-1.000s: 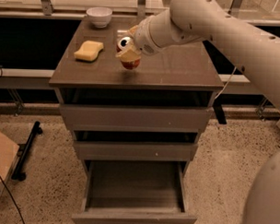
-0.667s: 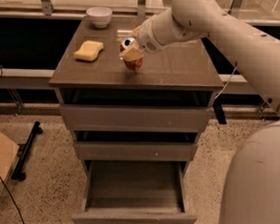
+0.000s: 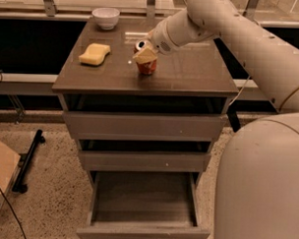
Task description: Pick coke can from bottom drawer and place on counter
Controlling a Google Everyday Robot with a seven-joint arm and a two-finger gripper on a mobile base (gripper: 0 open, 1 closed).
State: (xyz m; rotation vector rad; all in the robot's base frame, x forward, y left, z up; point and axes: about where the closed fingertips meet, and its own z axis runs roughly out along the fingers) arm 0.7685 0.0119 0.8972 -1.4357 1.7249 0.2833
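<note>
The red coke can [image 3: 147,67] stands upright on the glossy brown counter [image 3: 190,73], near the middle. My gripper [image 3: 144,54] reaches in from the right on the white arm, and its tan fingers [image 3: 145,55] are opening around the can's upper part. The can's base looks to be at the counter's surface. The bottom drawer [image 3: 143,233] is pulled out below, and its tray shows nothing inside.
A yellow sponge [image 3: 95,54] lies on the counter's left part and a white bowl [image 3: 106,16] stands at its back left corner. The two upper drawers are slightly open. A cardboard box [image 3: 0,170] and a black stand [image 3: 27,161] are on the floor at left. My white body fills the lower right.
The gripper with the can has shifted slightly right and lower over the counter. My white body now covers more of the lower right.
</note>
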